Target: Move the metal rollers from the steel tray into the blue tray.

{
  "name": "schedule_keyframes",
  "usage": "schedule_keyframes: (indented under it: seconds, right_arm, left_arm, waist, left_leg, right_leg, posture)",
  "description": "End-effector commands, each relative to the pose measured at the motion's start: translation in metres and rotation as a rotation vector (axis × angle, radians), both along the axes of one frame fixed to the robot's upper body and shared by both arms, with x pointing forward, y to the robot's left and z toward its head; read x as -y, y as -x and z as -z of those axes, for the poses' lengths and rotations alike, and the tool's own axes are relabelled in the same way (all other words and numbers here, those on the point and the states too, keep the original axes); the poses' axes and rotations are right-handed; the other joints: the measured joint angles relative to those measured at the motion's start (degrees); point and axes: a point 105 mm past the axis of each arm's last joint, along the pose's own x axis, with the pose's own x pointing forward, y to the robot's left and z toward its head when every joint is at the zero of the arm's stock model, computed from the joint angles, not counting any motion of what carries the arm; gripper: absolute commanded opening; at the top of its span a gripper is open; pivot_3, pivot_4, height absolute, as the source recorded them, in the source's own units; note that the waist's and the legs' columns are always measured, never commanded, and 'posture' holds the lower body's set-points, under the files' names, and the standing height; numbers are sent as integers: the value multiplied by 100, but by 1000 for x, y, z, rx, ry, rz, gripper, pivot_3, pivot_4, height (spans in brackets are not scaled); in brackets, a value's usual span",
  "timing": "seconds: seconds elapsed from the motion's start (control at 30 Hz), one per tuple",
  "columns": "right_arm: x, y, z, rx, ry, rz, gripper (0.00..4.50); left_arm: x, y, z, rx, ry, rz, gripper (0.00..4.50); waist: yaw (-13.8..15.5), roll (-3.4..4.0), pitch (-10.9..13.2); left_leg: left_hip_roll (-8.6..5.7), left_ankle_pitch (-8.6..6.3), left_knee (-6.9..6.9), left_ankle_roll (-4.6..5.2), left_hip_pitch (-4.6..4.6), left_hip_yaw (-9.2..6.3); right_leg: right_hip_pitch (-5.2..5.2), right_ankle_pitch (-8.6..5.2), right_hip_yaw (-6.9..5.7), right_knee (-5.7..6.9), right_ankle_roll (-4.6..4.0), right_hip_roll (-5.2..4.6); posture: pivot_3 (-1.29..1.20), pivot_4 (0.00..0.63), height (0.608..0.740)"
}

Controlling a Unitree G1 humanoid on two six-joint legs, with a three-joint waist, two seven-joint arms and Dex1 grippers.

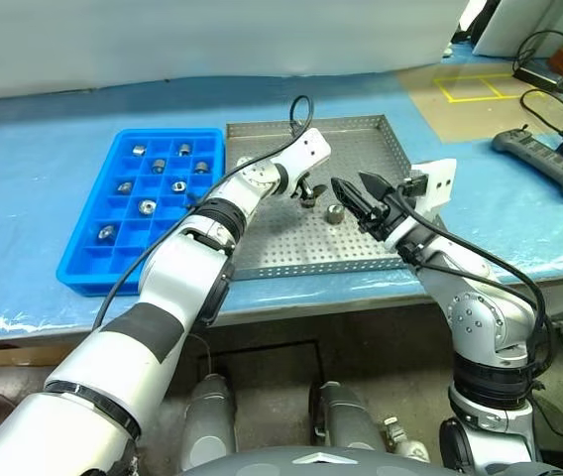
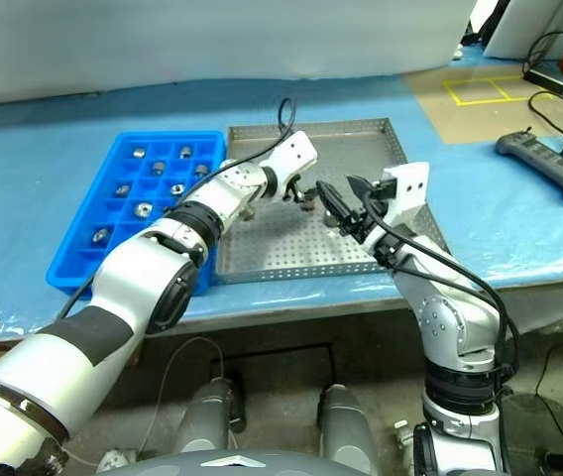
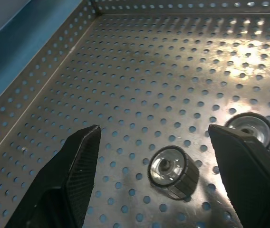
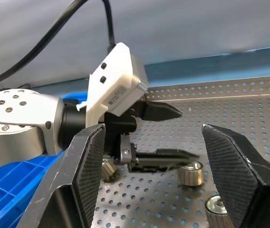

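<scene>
Both grippers over the steel tray [image 1: 381,139] on the tabletop [image 1: 44,149].
The left gripper [image 3: 156,142] hung spread and empty just above two metal rollers [image 3: 172,172] on the tray floor; the right gripper [image 4: 149,156] — also spread, holding nothing — faced it. Eight rollers lay in the blue tray [image 1: 88,268] alongside.

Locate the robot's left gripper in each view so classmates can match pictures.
Left eye: left gripper, centre, over the steel tray.
Right eye: left gripper centre, over that tray.
Left wrist: left gripper straddles a metal roller.
Right wrist: left gripper beside metal rollers.
Shared landmark: the steel tray.
</scene>
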Motion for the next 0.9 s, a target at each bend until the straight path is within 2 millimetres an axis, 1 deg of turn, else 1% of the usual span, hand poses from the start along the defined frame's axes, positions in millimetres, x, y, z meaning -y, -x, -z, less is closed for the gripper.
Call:
schedule_keyframes:
  seconds: [0.03,0.13,0.17,0.2,0.27,0.33,0.4,0.47,0.53,0.63,0.73,0.77,0.83,0.9]
  right_arm:
    - [0,6,-13,56,-3,8,3375]
    - [-1,4,-9,43,7,15,3375]
    - [-1,2,-5,30,24,23,3375]
    - [-1,1,-2,21,37,28,3375]
    - [-2,-1,1,10,30,31,3375]
    - [-3,-2,1,11,23,25,3375]
    - [-4,-5,-1,16,14,12,3375]
    - [-6,-9,-2,17,16,-3,3375]
    - [-8,-13,-1,15,19,-15,3375]
    - [-15,-17,-1,14,19,-49,3375]
    - [-21,-18,0,13,23,-76,3375]
    - [-21,-19,1,12,24,-80,3375]
    - [-23,-20,1,11,24,-83,3375]
    - [-24,-21,1,12,20,-81,3375]
  left_arm:
    - [1,-1,-4,9,18,-8,3807]
    - [-4,-2,3,3,12,-39,3807]
    - [-4,-2,2,-4,33,-33,3807]
    - [-4,-2,0,-8,48,-26,3807]
    - [-1,1,-15,-65,189,32,3807]
    - [-10,-1,-21,-65,215,36,3807]
    - [-28,-6,-16,-51,168,-2,3807]
    - [-45,-10,-18,-44,157,-26,3807]
    - [-55,-11,-23,-48,156,-28,3807]
    - [-71,-6,-10,-78,-14,31,3807]
    - [-87,-6,1,-73,-171,35,3807]
    - [-93,-5,6,-62,-276,56,3807]
    - [-100,0,14,-61,-415,116,3807]
    - [-101,2,13,-73,-471,148,3807]
  waist:
    - [-14,0,0]
    - [-20,0,0]
    - [-22,0,0]
    - [-22,0,0]
    - [-20,0,0]
    - [-19,0,0]
    - [-17,0,0]
    - [-17,1,0]
    - [-8,1,0]
    - [22,1,0]
    - [103,2,1]
    - [125,2,1]
    - [146,2,1]
    - [156,2,1]
  left_leg:
    - [-1,-1,0,2,0,0]
    - [0,-6,0,18,-1,0]
    - [0,-7,0,23,-2,1]
    - [1,-9,0,27,-2,1]
    - [1,-10,0,30,-6,1]
    - [0,-11,-1,34,-5,2]
    - [0,-13,-2,36,-4,3]
    - [2,-13,-3,36,1,3]
    - [2,-13,-5,35,2,3]
    - [6,-13,-8,35,2,2]
    - [8,-14,-13,37,1,2]
    - [8,-14,-14,38,0,2]
    - [8,-16,-16,41,-1,2]
    - [8,-19,-15,45,3,1]
  right_leg:
    - [1,0,0,-2,0,0]
    - [5,0,0,-11,0,0]
    - [6,0,0,-16,0,0]
    - [8,0,0,-20,0,-1]
    - [10,0,-2,-26,-1,-1]
    - [12,0,-2,-30,-1,-3]
    - [12,1,-2,-32,-1,-2]
    - [15,0,-2,-32,-2,-1]
    - [15,0,-2,-32,-2,-1]
    - [17,0,-2,-33,-2,-3]
    - [21,0,-4,-45,-2,-4]
    - [21,0,-5,-47,-2,-4]
    - [25,0,-7,-54,-2,-7]
    - [41,0,-15,-64,-2,-10]
  posture:
    - [-468,150,740]
    - [-464,150,740]
    - [-460,150,740]
    - [-454,150,740]
    - [-441,150,740]
    - [-404,150,740]
    - [-378,150,740]
    - [-354,150,740]
    - [-337,150,740]
    - [-295,150,740]
    - [-282,150,740]
    - [-278,150,740]
    - [-283,150,740]
    - [-292,150,740]
